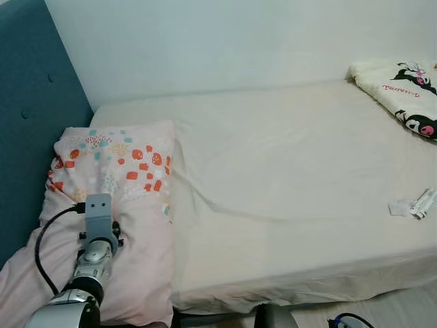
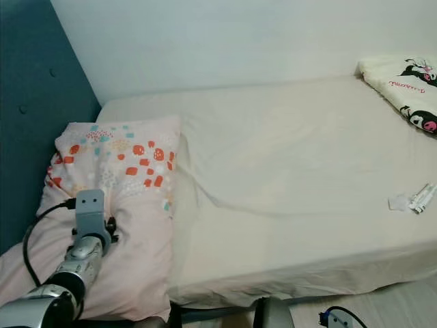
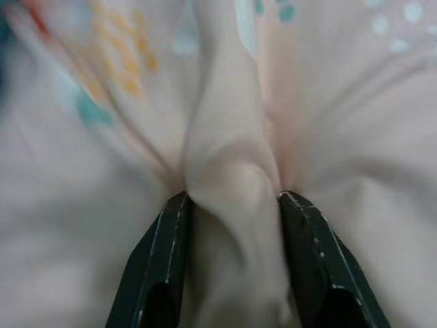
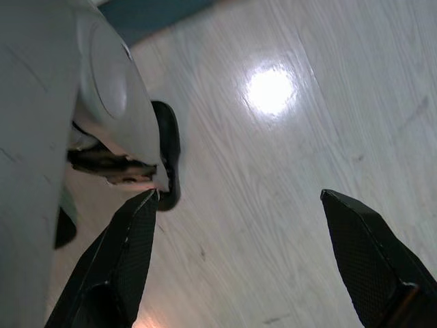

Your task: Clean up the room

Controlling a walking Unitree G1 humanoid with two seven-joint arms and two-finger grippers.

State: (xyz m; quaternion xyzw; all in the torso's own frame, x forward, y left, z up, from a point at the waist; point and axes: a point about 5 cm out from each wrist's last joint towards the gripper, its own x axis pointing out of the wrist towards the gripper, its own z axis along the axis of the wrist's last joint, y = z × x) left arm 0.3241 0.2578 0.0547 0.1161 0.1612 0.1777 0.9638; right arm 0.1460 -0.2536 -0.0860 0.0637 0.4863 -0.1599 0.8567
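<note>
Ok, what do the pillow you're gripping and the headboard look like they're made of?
Pillow: soft matte woven fabric, likely cotton; it bunches into a fold between the left gripper fingers. Headboard: teal upholstery, probably padded fabric or velvet, judging by the button tufts; the exact cloth is unclear.

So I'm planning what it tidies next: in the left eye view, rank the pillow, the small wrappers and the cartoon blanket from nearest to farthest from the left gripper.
1. Pillow: the left gripper is pinching a fold of its cover, at the headboard end.
2. Small wrappers: near the bed's front edge, far right.
3. Cartoon blanket: far right corner by the wall.
</note>
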